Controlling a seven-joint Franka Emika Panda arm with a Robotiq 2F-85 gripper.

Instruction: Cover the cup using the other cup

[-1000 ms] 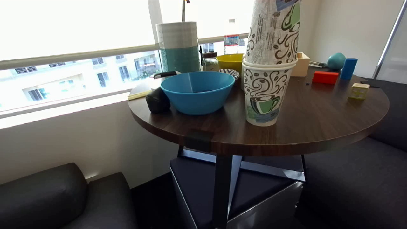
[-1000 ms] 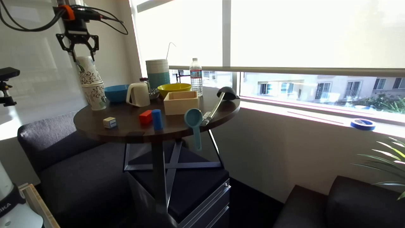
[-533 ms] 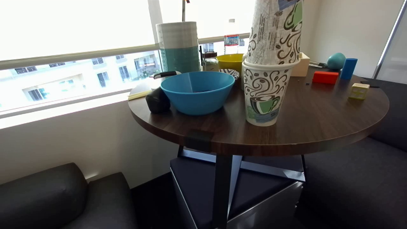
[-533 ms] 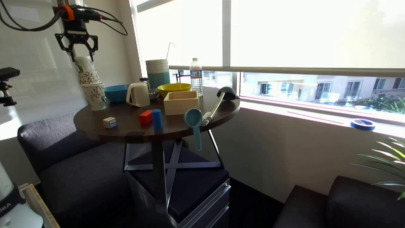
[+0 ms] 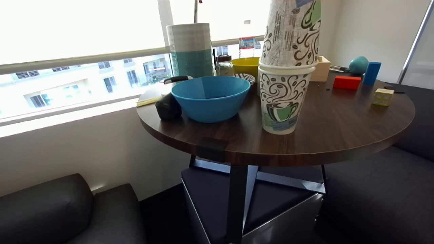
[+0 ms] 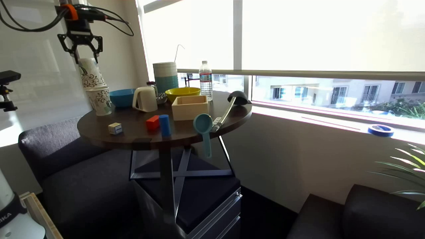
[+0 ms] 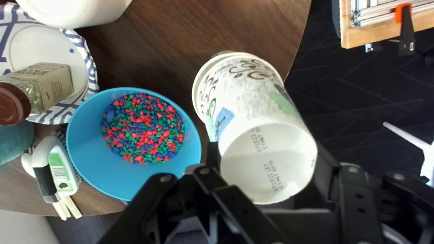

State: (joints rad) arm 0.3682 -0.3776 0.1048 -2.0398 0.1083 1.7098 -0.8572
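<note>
The cup [image 5: 283, 101] stands upright near the table edge, cream with dark swirls and a green mug print. Above it the other cup [image 5: 291, 34] is upside down and slightly tilted, its rim overlapping the lower rim in both exterior views. A thin strip inside the lower rim shows; whether the rims touch all round I cannot tell. My gripper [image 6: 87, 60] is shut on the upper cup near its base, one finger on each side. In the wrist view the upturned white base of the other cup [image 7: 268, 162] fills the space between the jaws of my gripper [image 7: 266, 159], hiding most of the lower cup.
A blue bowl [image 7: 135, 135] of coloured pebbles stands close beside the cups. A patterned plate [image 7: 83, 61] with a spice jar [image 7: 44, 88], a cream pitcher [image 6: 146, 99], a wooden box [image 6: 190, 111], a red block [image 6: 153, 123] and a blue cylinder [image 6: 164, 125] share the round table.
The held cup shifted slightly sideways and dipped against the lower rim, then rose a little, so its own rim shows again. The lower cup has stayed put.
</note>
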